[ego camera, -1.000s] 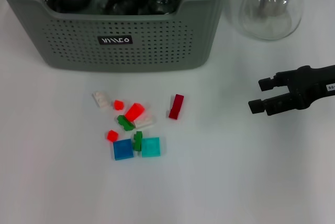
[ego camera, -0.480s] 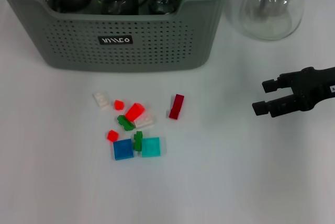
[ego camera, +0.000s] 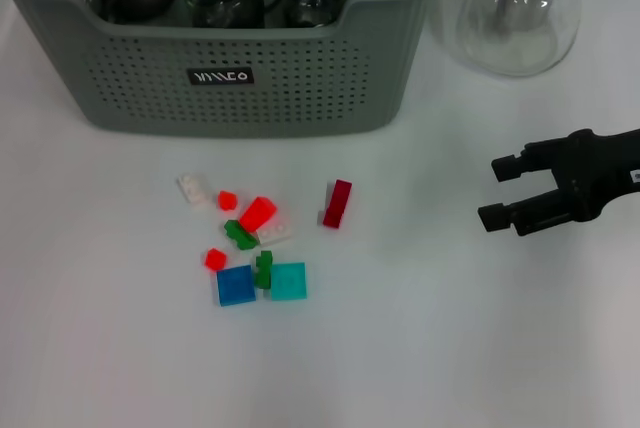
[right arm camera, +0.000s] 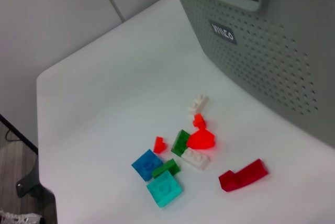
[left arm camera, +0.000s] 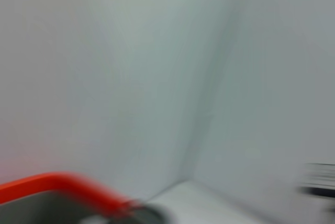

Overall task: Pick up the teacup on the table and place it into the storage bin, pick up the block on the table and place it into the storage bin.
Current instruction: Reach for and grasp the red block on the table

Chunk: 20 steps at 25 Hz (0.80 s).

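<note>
White tabletop (ego camera: 450, 348) fills the head view, with the grey-green storage bin (ego camera: 230, 78) at its far edge. Dark and glass tea vessels already sit inside the bin, so the teacup part looks done, and the step in hand appears to be picking up a block.

A loose cluster of small blocks lies on the tabletop just in front of the bin. Slightly apart from the cluster, nearer the bin's right end, lies a dark red block (ego camera: 337, 203) (long and narrow, lying flat). A blue square block (ego camera: 235, 286) and a teal square block (ego camera: 288, 281) sit at the cluster's edge farthest from the bin. A clear glass teapot (ego camera: 520, 8) stands beside the bin's right end.

The right pincer (ego camera: 503, 191) hovers well to the right of the blocks, empty, its jaws spread and pointing towards them. The left pincer is not visible in any view.

To do this well, the dark red block seems the easiest target, since nothing touches it. The jaws should close across its narrow width, coming straight down to avoid scattering the cluster.
</note>
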Each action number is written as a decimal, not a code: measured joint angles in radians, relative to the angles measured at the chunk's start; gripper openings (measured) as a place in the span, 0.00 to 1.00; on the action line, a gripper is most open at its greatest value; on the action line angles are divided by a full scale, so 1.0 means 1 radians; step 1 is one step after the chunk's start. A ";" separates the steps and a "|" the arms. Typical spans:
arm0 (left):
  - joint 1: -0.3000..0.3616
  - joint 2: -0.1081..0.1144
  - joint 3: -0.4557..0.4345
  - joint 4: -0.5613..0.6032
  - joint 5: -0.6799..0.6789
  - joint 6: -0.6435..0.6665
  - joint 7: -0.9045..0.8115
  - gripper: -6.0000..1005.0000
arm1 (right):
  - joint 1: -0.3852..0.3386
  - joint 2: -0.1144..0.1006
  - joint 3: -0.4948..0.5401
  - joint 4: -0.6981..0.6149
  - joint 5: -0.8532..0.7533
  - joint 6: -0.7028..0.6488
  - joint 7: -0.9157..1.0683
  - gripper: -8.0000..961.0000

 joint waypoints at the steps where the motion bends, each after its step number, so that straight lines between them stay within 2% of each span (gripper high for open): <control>1: 0.030 -0.009 0.000 -0.018 -0.043 0.037 0.060 0.85 | 0.006 0.002 -0.002 0.001 0.000 0.000 -0.007 0.96; 6: 0.141 -0.056 0.002 -0.169 -0.064 0.201 0.409 0.85 | 0.035 0.012 -0.006 0.006 0.001 0.005 -0.037 0.96; 8: 0.159 -0.059 0.003 -0.233 -0.040 0.206 0.496 0.85 | 0.051 0.022 -0.008 0.006 -0.001 0.009 -0.047 0.96; 14: 0.187 -0.035 -0.013 -0.451 0.047 0.193 0.754 0.85 | 0.104 0.065 -0.081 0.016 -0.013 0.073 -0.064 0.96; 17: 0.190 -0.032 -0.057 -0.499 0.111 0.175 0.826 0.85 | 0.123 0.087 -0.149 0.023 -0.023 0.148 -0.062 0.96; 20: 0.193 -0.031 -0.093 -0.524 0.158 0.159 0.869 0.85 | 0.153 0.096 -0.221 0.057 -0.021 0.231 -0.060 0.96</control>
